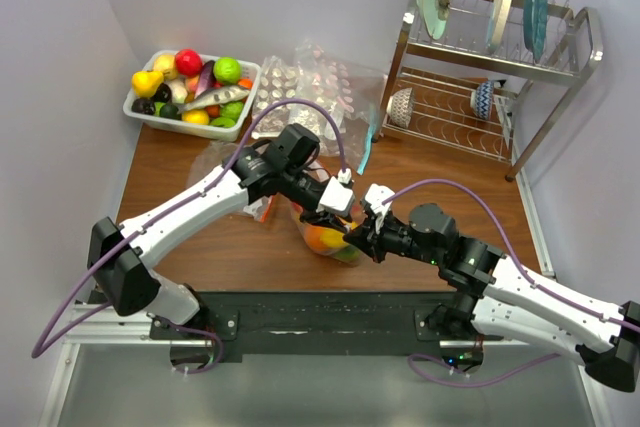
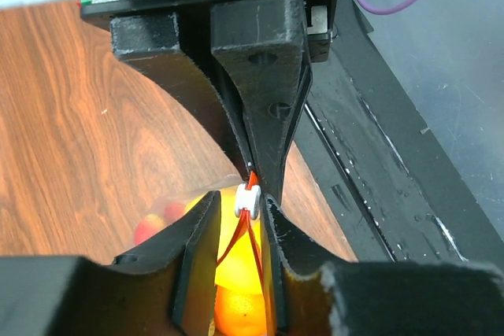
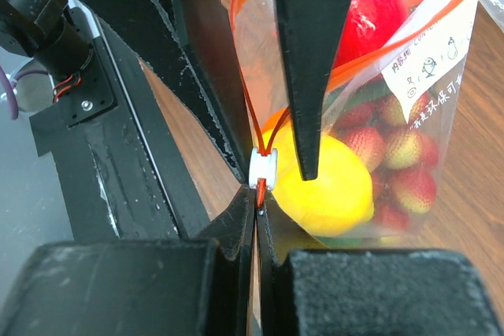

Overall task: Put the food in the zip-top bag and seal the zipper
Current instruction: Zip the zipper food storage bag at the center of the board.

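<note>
The zip-top bag (image 1: 325, 239) stands near the table's front edge with the food inside: a red apple (image 3: 374, 9), a yellow lemon (image 3: 331, 186), several strawberries (image 3: 398, 167) and an orange (image 2: 236, 304). Its orange-red zipper (image 3: 244, 92) gapes behind a white slider (image 3: 264, 169). My right gripper (image 3: 258, 204) is shut on the zipper's end just past the slider. My left gripper (image 2: 241, 199) straddles the zipper at the slider (image 2: 249, 201), jaws narrowed but with a gap still showing. Both grippers meet over the bag in the top view, left gripper (image 1: 335, 213) and right gripper (image 1: 358, 237).
A white tub (image 1: 250, 82) of toy fruit and vegetables sits at the back left. Other clear bags (image 1: 320, 87) lie behind, one with a teal strip (image 1: 372, 132). A metal dish rack (image 1: 560, 67) with plates and bowls stands back right. The black base rail (image 1: 320, 312) runs along the near edge.
</note>
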Tool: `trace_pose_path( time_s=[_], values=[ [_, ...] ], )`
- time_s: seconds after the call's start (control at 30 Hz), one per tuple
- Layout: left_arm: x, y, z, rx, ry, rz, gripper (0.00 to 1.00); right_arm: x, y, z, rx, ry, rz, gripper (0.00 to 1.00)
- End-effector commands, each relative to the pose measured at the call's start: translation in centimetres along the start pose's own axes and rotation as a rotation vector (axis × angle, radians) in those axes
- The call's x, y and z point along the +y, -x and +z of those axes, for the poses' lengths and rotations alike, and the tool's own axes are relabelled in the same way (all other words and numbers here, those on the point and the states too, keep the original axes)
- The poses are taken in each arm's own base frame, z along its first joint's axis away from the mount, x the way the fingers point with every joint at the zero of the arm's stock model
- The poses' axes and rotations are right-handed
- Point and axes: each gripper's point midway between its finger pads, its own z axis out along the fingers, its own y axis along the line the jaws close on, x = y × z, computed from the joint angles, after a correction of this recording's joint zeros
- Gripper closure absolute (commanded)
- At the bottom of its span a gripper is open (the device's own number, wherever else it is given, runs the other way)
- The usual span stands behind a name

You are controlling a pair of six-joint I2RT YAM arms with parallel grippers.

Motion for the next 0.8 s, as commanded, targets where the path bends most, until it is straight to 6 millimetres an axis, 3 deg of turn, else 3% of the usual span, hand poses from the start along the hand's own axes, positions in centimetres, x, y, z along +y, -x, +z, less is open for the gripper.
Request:
trace_pose_path(
  time_s=[0.0, 0.1, 0.3, 0.47, 0.77],
  values=[
    [0.3, 1.2, -0.1, -0.008, 0.005, 0.038, 0.70, 0.2, 3.0, -0.5, -0.080, 0.001, -0.016, 1.00],
    [0.0, 1.4, -0.1, -0.017, -0.008, 0.037, 0.66, 0.2, 3.0, -0.5, -0.081, -0.004, -0.016, 1.00],
    [-0.2, 1.5, 0.4, -0.019, -0.023, 0.036, 0.75, 0.1, 3.0, -0.4, -0.080, -0.008, -0.014, 1.00],
    [-0.7, 1.4, 1.0, -0.011, -0.052, 0.040, 1.00, 0.0, 3.1, -0.4, -0.082, -0.013, -0.013, 1.00],
    [0.1, -0.9, 0.2, 0.122, 0.021, 0.003, 1.00, -1.2, 3.2, -1.8, -0.131, -0.089, -0.003, 1.00]
  ],
)
